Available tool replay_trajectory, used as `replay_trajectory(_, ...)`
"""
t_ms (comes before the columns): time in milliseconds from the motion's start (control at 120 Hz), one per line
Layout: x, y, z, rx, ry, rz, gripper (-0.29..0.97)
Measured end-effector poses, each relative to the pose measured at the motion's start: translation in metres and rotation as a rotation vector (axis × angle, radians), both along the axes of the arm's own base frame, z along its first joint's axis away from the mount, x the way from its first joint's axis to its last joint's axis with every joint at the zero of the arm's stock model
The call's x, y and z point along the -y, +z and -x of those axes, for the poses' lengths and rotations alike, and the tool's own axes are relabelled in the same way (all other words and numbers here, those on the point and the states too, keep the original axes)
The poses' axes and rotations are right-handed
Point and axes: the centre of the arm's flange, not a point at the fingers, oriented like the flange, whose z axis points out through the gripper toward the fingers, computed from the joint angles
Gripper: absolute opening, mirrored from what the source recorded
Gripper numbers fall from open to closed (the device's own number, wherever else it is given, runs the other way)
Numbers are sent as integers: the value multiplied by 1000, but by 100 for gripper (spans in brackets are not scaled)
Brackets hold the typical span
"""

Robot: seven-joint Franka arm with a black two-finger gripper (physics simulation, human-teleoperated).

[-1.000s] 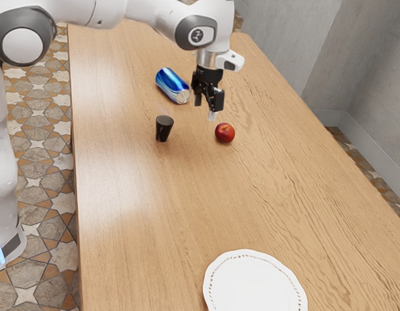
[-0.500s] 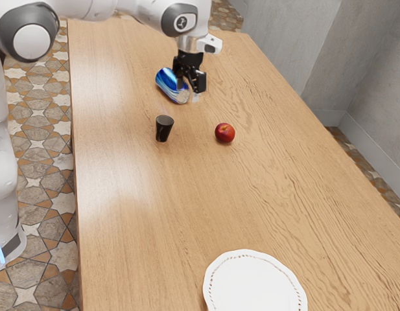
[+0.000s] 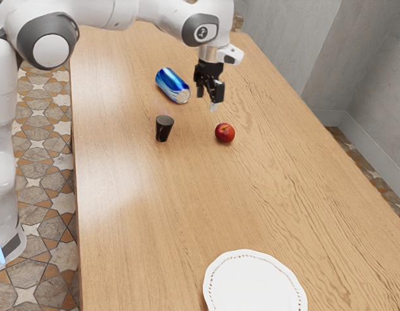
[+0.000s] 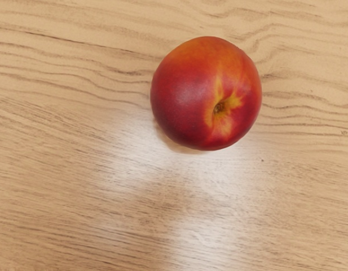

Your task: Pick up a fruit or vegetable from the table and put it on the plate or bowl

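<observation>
One wooden table point(image 3: 187, 194), patterned tile floor point(image 3: 44, 129), grey walls point(image 3: 297, 39). Gripper point(image 3: 211, 102) hovers over table, fingers apart, empty, near red fruit point(image 3: 225, 132) resting on wood. Blue can point(image 3: 172, 85) on its side, black cup point(image 3: 163, 127) nearby. Wrist view adds fruit's point(image 4: 206, 92) yellow stem dimple. White plate point(image 3: 255, 282) at near edge, well apart; bare wood between.

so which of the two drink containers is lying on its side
The blue can. It lies tipped over with its round end facing the camera, while the black cup near it stands upright.
</observation>
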Motion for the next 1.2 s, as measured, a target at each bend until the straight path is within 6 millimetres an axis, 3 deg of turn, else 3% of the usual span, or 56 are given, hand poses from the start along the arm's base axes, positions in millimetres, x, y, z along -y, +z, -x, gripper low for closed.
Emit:
replay_trajectory(225,14,-13,-22,0,-34,7,68)
replay_trajectory(475,34,-20,-30,1,-66,34,68)
replay_trajectory(792,5,-30,-17,-23,-18,39,68)
replay_trajectory(1200,24,-42,-30,-21,-51,47,68)
